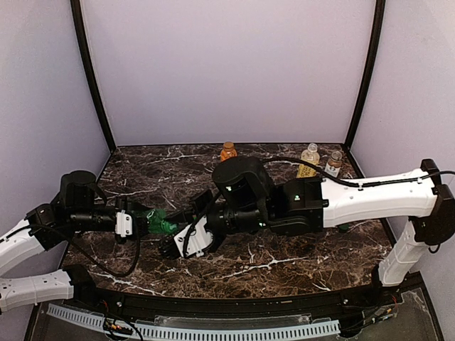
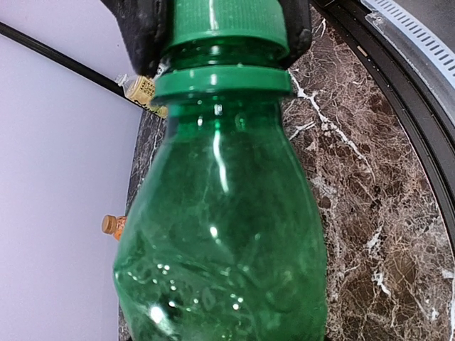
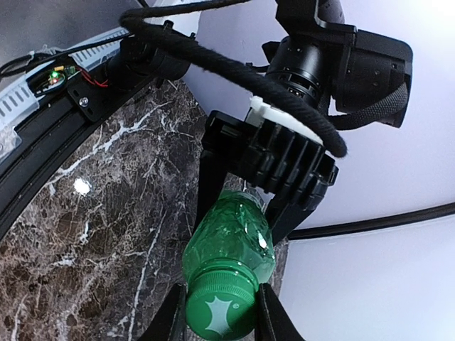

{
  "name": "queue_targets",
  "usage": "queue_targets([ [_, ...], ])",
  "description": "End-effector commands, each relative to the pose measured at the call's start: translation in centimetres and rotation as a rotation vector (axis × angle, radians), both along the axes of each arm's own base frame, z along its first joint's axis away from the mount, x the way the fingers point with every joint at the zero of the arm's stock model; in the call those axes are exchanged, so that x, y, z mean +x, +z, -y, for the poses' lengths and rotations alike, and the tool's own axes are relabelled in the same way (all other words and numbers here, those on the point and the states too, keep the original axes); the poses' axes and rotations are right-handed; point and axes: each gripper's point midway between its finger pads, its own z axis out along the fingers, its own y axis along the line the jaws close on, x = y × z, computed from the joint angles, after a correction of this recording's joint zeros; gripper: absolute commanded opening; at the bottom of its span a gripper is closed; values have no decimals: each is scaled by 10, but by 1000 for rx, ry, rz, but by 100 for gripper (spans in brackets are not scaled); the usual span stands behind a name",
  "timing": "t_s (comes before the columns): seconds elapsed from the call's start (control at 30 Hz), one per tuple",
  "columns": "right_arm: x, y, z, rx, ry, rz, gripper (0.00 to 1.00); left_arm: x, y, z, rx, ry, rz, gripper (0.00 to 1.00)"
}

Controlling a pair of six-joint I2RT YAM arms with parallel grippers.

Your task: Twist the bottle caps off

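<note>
Holding the green bottle [image 1: 162, 222] sideways above the near-left part of the marble table [image 1: 284, 263], the left gripper [image 1: 142, 222] was clamped round the bottle's body, its jaws part-way apart with the plastic between them. The right gripper [image 3: 220, 320] met the bottle end-on from the right and was closed on the green cap [image 2: 224, 25], one finger on each side of it.

Progress: the cap was still on the neck, just above the collar ring [image 2: 222, 82]. Whether the thread had begun to loosen could not be told. Judged as the twist on this bottle under way, with no bottle seen opened.

Remaining: the orange bottle [image 1: 227, 150] stood upright at the far edge, near the middle. The yellow bottle [image 1: 309, 159] and the clear bottle [image 1: 333, 163] stood just beside each other towards the far right corner. All three looked capped, though they were small in view.

Obstructions: the right arm lay stretched across the middle of the table, well apart from the standing bottles behind it. A black cable [image 3: 234, 78] draped over the left wrist, close to the grip; judged a possible snag while turning.
</note>
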Motion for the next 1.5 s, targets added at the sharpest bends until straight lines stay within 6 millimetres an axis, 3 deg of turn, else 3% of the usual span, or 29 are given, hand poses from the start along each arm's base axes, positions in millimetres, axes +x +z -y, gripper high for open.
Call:
queue_targets([
  [0.0, 13, 17, 26, -69, -25, 181, 0, -9, -31, -22, 111, 49, -112, 9],
  [0.2, 24, 6, 18, -155, 13, 354, 0, -21, -30, -20, 108, 5, -162, 9],
  [0.43, 31, 34, 18, -76, -40, 274, 0, -17, -26, -21, 81, 44, -169, 9],
  [0.5, 49, 46, 24, -22, -143, 148, 0, -12, -22, -20, 52, 74, -165, 9],
  [0.63, 119, 55, 52, 106, -511, -214, 0, 2, -11, -18, -27, 151, -154, 9],
  [0.73, 162, 21, 85, 102, -792, -602, 0, 12, -7, -21, -78, 215, -158, 9],
  [0.83, 188, -44, 121, 9, -1079, -898, 0, 20, 0, -23, -142, 273, -180, 10],
  [0.93, 188, -110, 147, -99, -1291, -1124, 0, 22, 3, -25, -170, 291, -190, 10],
  [1.1, 173, -182, 179, -189, -1531, -1260, 0, 21, -1, -29, -174, 304, -199, 10],
  [1.27, 166, -219, 205, -226, -1664, -1234, 0, 19, -3, -29, -172, 301, -203, 10],
  [1.47, 160, -234, 237, -214, -1779, -1186, 0, 18, -4, -30, -167, 297, -196, 10],
])
